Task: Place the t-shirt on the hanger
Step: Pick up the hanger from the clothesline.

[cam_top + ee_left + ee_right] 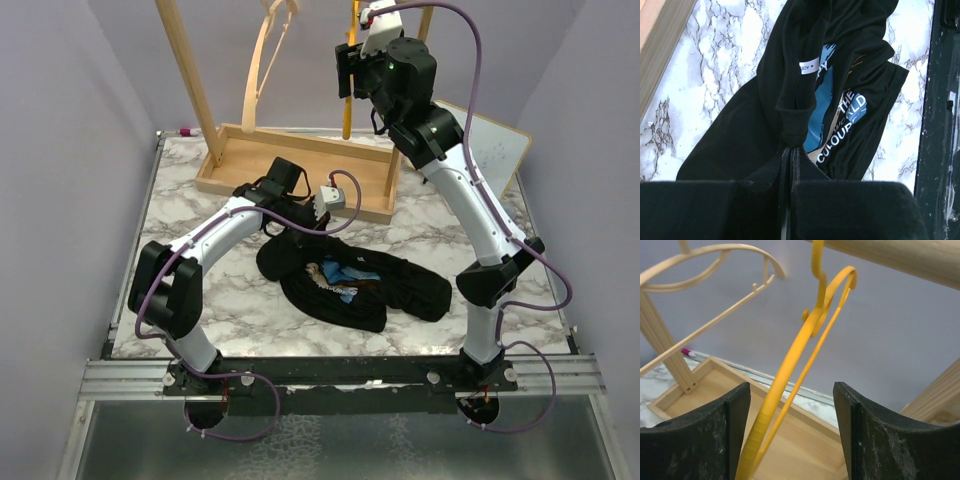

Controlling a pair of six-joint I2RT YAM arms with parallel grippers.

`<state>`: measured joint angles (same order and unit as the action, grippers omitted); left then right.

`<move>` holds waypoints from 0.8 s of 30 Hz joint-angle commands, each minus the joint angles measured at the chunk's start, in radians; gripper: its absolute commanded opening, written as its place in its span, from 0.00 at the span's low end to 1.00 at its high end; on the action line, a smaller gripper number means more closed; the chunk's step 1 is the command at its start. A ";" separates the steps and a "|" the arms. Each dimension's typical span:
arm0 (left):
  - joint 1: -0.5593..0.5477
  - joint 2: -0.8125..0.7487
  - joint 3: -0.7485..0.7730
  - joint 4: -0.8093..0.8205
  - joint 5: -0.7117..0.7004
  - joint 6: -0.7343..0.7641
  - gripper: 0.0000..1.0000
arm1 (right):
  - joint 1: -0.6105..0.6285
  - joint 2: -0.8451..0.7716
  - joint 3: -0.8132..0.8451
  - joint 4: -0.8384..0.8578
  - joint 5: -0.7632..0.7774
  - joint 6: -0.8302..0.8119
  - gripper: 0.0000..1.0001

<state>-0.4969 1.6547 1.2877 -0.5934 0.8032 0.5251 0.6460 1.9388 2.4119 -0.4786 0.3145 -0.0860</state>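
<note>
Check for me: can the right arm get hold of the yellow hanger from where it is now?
Probably yes. The yellow hanger hangs by its hook from the wooden rail and sits between the open fingers of the right end effector, with nothing blocking either side.

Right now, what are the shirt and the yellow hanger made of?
Shirt: soft black cloth, dull rather than shiny. It bunches and folds, and a picture is printed on it.
Hanger: smooth, slightly shiny yellow-orange. It looks thin and stiff, so it is probably plastic or painted metal; I can't tell which.
</note>
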 commanded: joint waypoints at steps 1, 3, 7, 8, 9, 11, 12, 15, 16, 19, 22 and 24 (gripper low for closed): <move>0.006 -0.038 -0.006 0.010 0.032 -0.004 0.00 | 0.000 -0.010 -0.018 -0.006 0.083 -0.019 0.66; 0.006 -0.041 -0.010 0.009 0.031 -0.004 0.00 | -0.001 -0.008 -0.027 -0.007 0.074 -0.009 0.65; 0.006 -0.047 -0.017 0.009 0.032 0.000 0.00 | -0.001 0.003 -0.022 -0.022 0.073 0.010 0.57; 0.006 -0.049 -0.020 0.010 0.033 -0.001 0.00 | 0.000 0.004 -0.021 -0.024 0.078 0.011 0.52; 0.006 -0.051 -0.023 0.010 0.033 -0.001 0.00 | 0.000 0.005 -0.019 -0.025 0.084 0.011 0.48; 0.006 -0.054 -0.026 0.009 0.034 -0.001 0.00 | 0.000 0.006 -0.018 -0.025 0.101 0.010 0.39; 0.006 -0.056 -0.028 0.010 0.033 -0.001 0.00 | 0.000 0.005 -0.017 -0.026 0.108 0.007 0.36; 0.006 -0.058 -0.032 0.010 0.032 0.000 0.00 | 0.000 0.003 -0.014 -0.028 0.129 0.003 0.25; 0.006 -0.058 -0.031 0.011 0.032 0.000 0.00 | -0.001 0.002 -0.016 -0.028 0.133 0.000 0.21; 0.006 -0.056 -0.029 0.015 0.032 0.000 0.00 | 0.000 -0.006 -0.023 -0.023 0.142 -0.005 0.09; 0.006 -0.051 -0.021 0.017 0.030 -0.005 0.00 | 0.000 -0.022 -0.043 0.002 0.140 -0.017 0.01; 0.006 -0.048 -0.014 0.021 0.030 -0.012 0.00 | 0.000 -0.042 -0.071 0.039 0.130 -0.034 0.01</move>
<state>-0.4969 1.6344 1.2613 -0.5911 0.8036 0.5247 0.6460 1.9373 2.3791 -0.4908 0.4244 -0.0895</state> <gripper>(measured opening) 0.018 0.110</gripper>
